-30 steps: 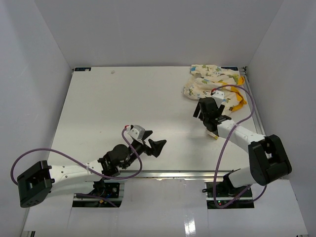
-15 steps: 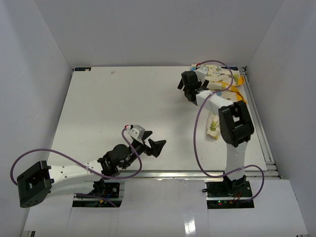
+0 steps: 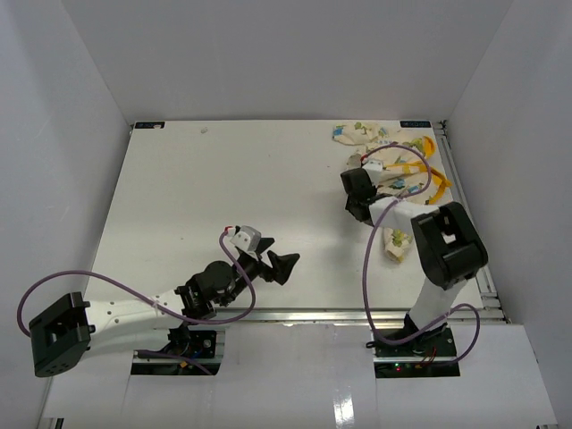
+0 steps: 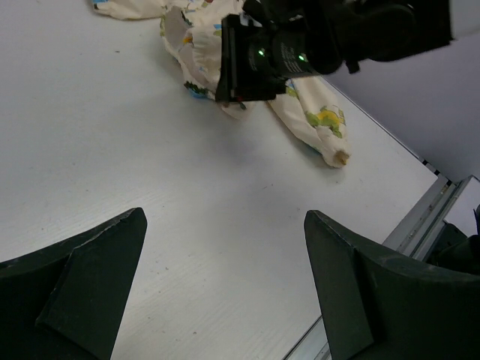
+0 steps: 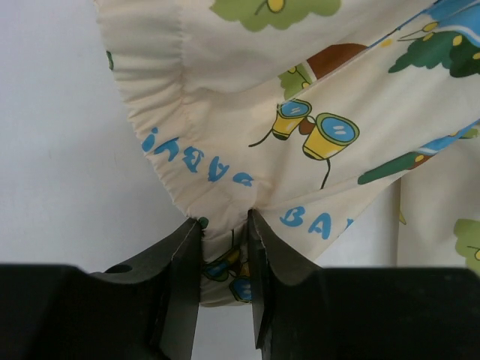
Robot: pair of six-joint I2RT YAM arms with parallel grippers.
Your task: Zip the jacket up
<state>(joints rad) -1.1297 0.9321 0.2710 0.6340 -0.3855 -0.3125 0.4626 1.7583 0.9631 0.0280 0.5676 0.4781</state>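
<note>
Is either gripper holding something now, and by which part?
The right gripper pinches the jacket at a fold by its gathered edge. The left gripper holds nothing.

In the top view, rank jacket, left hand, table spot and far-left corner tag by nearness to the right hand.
1. jacket, pinched by the right hand, far right.
2. left hand, open, near middle.
3. spot, far edge, left of centre.
4. corner tag, far-left corner.

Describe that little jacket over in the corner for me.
The jacket is soft cream cloth printed with green, blue and yellow cartoons and blue letters, with yellow-orange trim. It lies crumpled at the table's far right corner, one sleeve trailing toward the near edge. The right gripper pinches a gathered edge.
</note>
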